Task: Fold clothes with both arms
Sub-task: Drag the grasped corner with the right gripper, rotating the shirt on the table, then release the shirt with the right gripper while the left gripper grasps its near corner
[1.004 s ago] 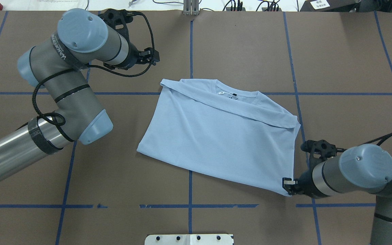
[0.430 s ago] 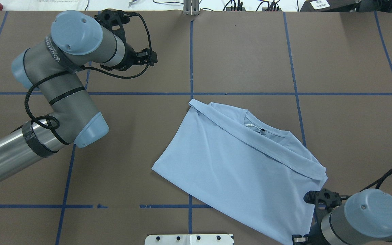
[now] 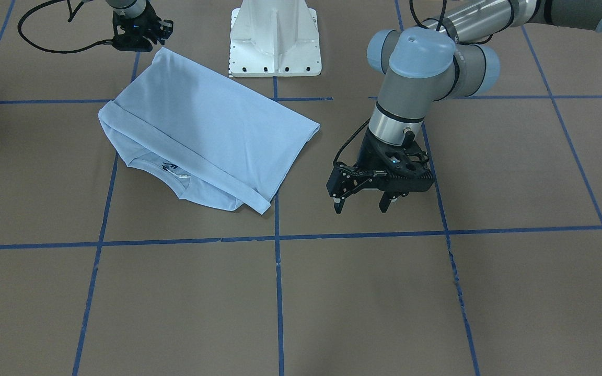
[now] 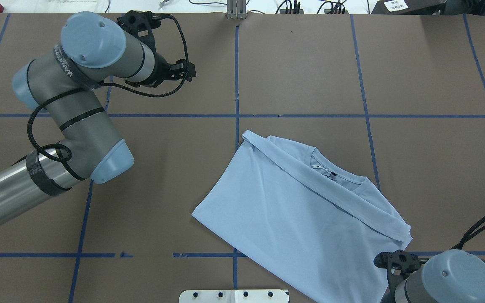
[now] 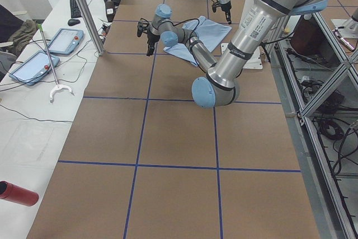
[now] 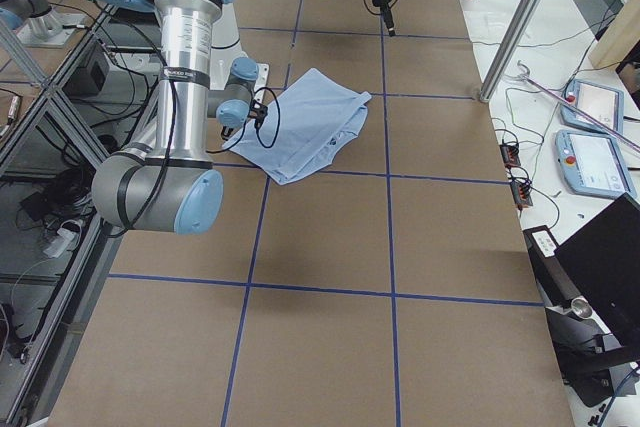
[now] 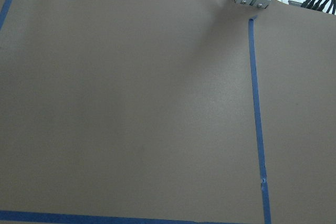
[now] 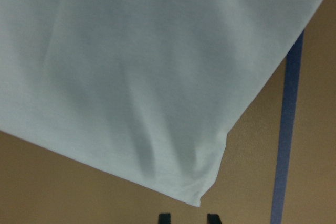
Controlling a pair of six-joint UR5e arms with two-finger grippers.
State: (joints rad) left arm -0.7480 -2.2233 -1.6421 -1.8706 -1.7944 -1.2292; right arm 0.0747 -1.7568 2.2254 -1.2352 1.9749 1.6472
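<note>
While the T-shirt (image 4: pixel 293 219) lies folded, one corner sits just before the right claw (image 8: pixel 188 217), fingers (image 8: pixel 164 217) apart. The left claw (image 3: pixel 361 204), likewise parted, hangs well away.

The shirt (image 4: pixel 297 219) lies on the table (image 4: pixel 415 63), right of its middle and toward the robot, with the collar (image 4: pixel 339 174) on the far side. The base (image 4: pixel 234 296) sits just beside its near edge. The right gripper (image 8: pixel 189 219) is at the shirt's near right corner. The left gripper (image 3: pixel 361 208) hangs over the table at far left, well apart.
</note>
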